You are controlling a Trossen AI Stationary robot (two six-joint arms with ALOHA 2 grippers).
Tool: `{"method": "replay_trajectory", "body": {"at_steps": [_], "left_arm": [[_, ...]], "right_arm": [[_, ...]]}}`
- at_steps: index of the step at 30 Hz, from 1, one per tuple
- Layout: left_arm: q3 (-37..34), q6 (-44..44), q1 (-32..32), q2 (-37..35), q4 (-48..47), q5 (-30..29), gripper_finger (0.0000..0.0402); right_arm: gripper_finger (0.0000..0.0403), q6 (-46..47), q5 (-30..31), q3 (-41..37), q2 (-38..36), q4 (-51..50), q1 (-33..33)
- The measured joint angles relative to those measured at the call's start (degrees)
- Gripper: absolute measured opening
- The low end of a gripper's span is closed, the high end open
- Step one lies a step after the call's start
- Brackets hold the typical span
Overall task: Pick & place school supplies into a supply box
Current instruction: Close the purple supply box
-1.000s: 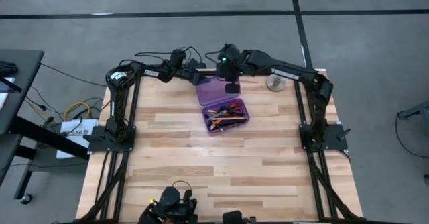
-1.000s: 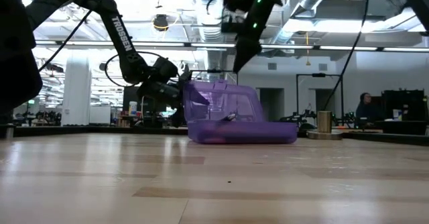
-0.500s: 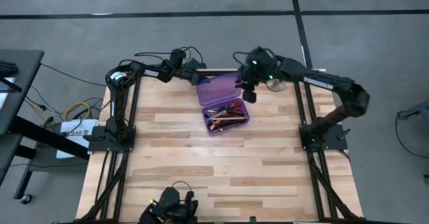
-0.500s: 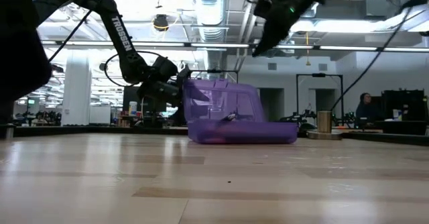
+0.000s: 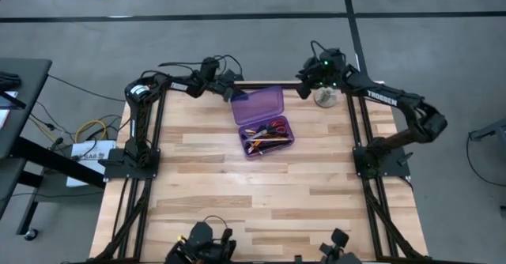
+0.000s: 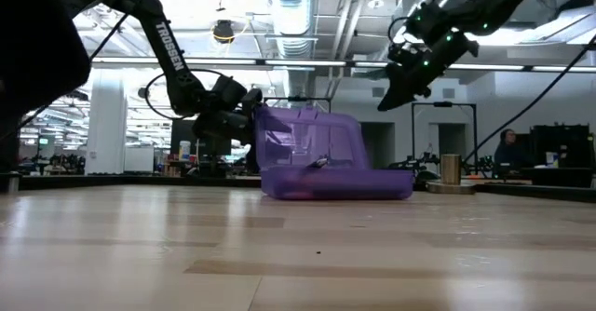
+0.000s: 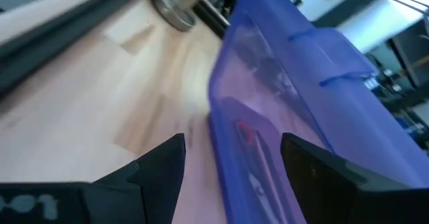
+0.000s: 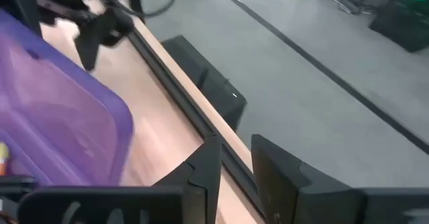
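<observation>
Supply box (image 5: 266,135) open on the table (image 5: 237,193), toward the far edge, roughly mid-width; lid (image 5: 258,106) hinged back on the far side, tilted up — seen raised in the low view. Inside the base: scissors (image 5: 276,127) with red-and-black handles nearest the right wall, orange pencils (image 5: 257,142) and dark pens lying beside them; exact count not readable.

Left gripper (image 5: 230,90) low at the far edge of the table, just beside the lid's far left corner; jaws released, spread apart in the left wrist view with the purple lid wall between and beyond them; contact with the lid not clear.

Right gripper (image 5: 304,88) raised above the far edge, right of the lid and well clear of the box — next to the silver metal disc (image 5: 324,98) near the far right corner; jaws nearly closed with a narrow gap in the right wrist view, holding nothing.
</observation>
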Motion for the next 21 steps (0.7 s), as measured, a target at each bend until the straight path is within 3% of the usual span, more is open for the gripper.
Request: {"method": "replay_trajectory", "body": {"at_steps": [7,21], "left_arm": [[0.0,0.8,-1.4,0.0,0.2,3.8,0.0234],[0.0,0.8,-5.6,0.0,6.9,15.1,0.0234]], "right_arm": [[0.0077,0.1,-1.7,0.0,3.4,4.1,-0.4],[0.0077,-1.5,-1.7,0.0,3.0,3.9,-0.9]]}}
